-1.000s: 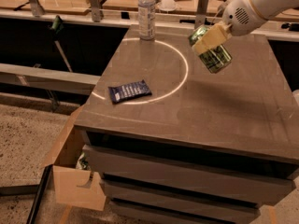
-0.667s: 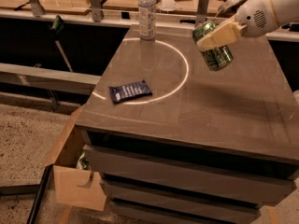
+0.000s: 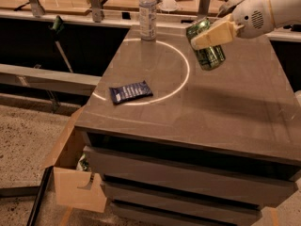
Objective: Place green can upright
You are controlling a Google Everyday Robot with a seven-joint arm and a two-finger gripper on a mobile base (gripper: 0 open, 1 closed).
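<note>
The green can (image 3: pixel 208 54) with pale lettering hangs in the air above the far right part of the grey table top (image 3: pixel 225 102), tilted, its silver end pointing up and left. My gripper (image 3: pixel 207 36) comes in from the upper right on a white arm and is shut on the green can, with a tan finger (image 3: pixel 215 33) lying across the can's upper side. The can touches nothing else.
A clear plastic bottle (image 3: pixel 147 14) stands upright at the table's far edge. A dark blue snack packet (image 3: pixel 130 92) lies at the left front. A bright ring of light (image 3: pixel 181 86) marks the table top. An open cardboard box (image 3: pixel 70 173) sits on the floor at the lower left.
The gripper has turned the can a little more upright and shifted it slightly left, still holding it above the table.
</note>
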